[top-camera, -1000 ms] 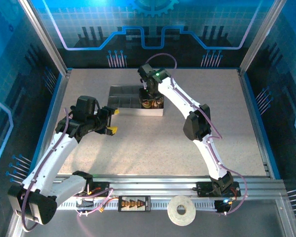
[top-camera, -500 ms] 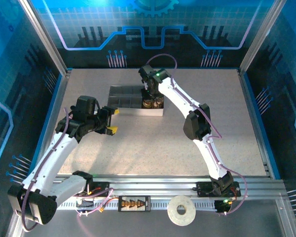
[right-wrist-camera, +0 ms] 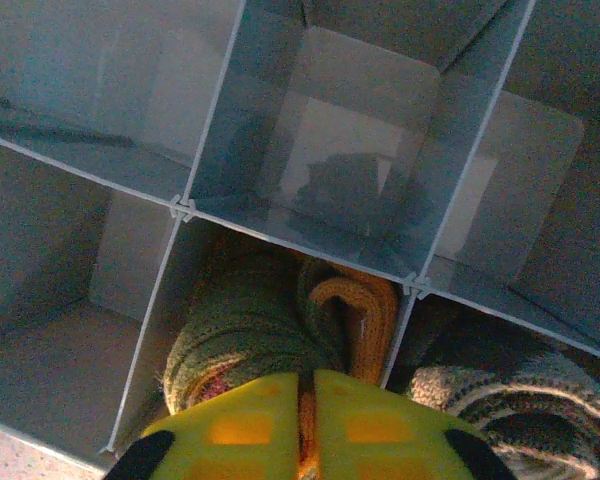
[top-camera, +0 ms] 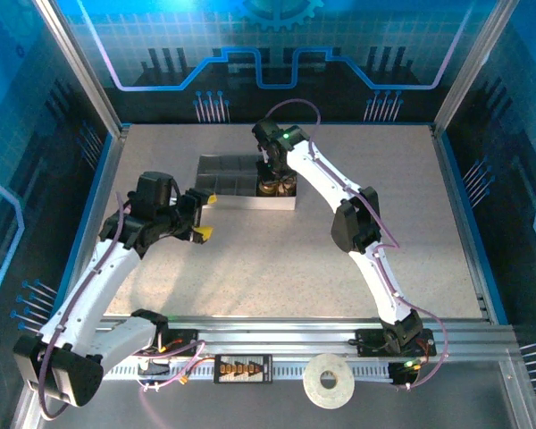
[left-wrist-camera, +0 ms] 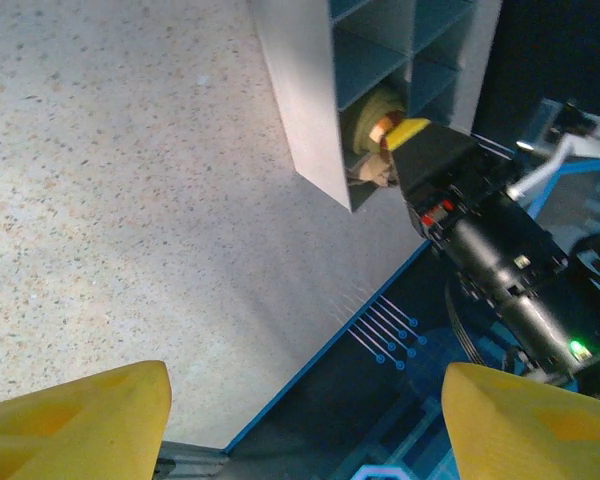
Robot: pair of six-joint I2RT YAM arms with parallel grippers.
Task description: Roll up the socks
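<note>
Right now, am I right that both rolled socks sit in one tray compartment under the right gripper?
Not quite: the right wrist view shows the green sock and the beige sock in neighbouring tray compartments, a divider between them, under the right gripper.

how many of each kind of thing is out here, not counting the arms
socks: 2, the olive green sock and the beige sock
grey divided tray: 1
white ring by the near rail: 1
total: 4
</note>
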